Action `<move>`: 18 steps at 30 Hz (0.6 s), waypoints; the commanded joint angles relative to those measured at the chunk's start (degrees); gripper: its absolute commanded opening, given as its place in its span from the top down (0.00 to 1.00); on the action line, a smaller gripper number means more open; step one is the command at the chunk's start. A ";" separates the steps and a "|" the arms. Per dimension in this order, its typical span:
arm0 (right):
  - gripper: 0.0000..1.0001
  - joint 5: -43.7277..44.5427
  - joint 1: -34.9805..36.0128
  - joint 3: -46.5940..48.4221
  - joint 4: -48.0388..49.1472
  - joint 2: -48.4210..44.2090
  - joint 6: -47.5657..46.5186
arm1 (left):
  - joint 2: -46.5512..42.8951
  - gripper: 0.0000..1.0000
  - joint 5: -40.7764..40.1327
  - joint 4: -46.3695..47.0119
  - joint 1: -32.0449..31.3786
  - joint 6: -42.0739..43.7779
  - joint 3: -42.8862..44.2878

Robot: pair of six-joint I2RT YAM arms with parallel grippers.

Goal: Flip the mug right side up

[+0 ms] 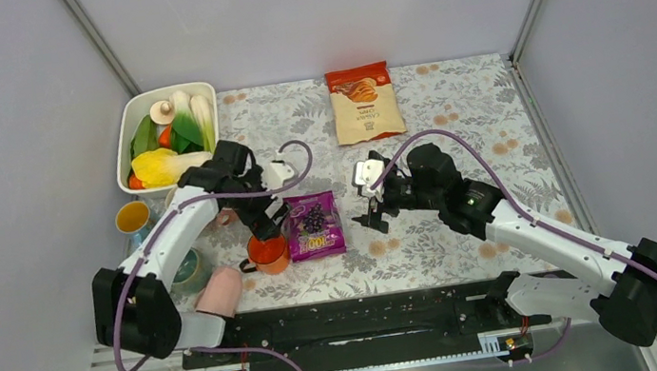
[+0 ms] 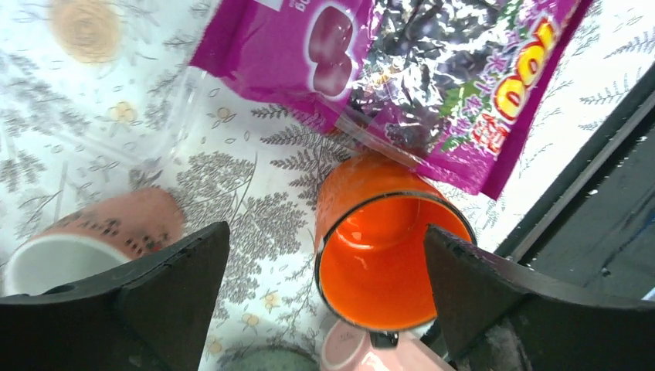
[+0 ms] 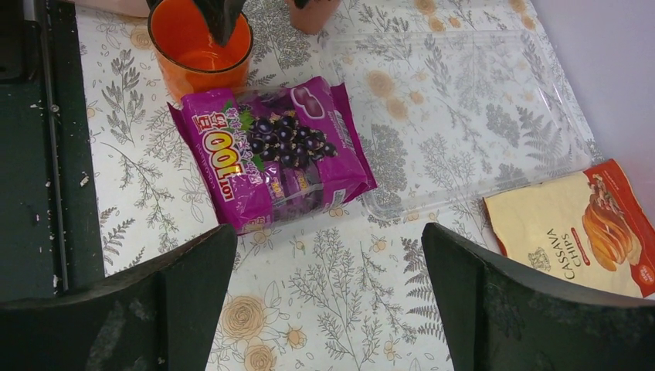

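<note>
The orange mug [image 1: 268, 253] stands upright near the table's front, mouth up, and touches the purple snack bag [image 1: 314, 226]. In the left wrist view I look straight down into the orange mug [image 2: 378, 263]. My left gripper [image 1: 265, 228] hovers just above it and is open [image 2: 327, 229], gripping nothing. One finger [image 2: 479, 286] crosses the rim on the right, and the other hangs partly over a pinkish mug on the left. The right wrist view shows that dark finger hovering above the mug [image 3: 197, 46]. My right gripper [image 1: 375, 216] is open over the tablecloth [image 3: 328, 229], right of the bag.
A pink mug [image 1: 220, 291] lies on its side at the front left, beside a green cup [image 1: 190, 269] and a yellow cup [image 1: 132, 216]. Another pinkish mug [image 2: 93, 239] stands upright left of the orange one. Behind them are a white vegetable bin [image 1: 136, 124], a chips bag [image 1: 364, 102] and a clear tray [image 3: 463, 116].
</note>
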 commanded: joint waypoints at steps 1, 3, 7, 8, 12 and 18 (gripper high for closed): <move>0.00 -1.47 -0.03 0.61 2.94 -0.58 3.02 | -6.35 0.01 2.69 -8.10 3.61 -0.78 5.77; 0.01 -0.28 0.02 1.45 4.08 0.58 6.26 | -8.94 0.01 0.94 -10.32 6.89 0.37 6.68; 0.00 0.45 0.02 3.12 6.25 3.27 13.26 | -14.16 0.06 -3.96 -14.84 14.88 6.80 6.17; 0.01 -0.40 0.00 3.13 6.60 3.68 14.41 | -15.54 0.08 -4.74 -15.68 17.27 9.84 5.44; 0.01 -3.05 0.02 1.26 9.12 2.95 17.98 | -19.97 0.07 -7.05 -19.93 29.60 23.10 0.55; 0.01 -3.79 0.00 -6.66 15.57 -3.20 18.78 | -26.40 0.04 -9.30 -19.59 42.30 41.83 -11.64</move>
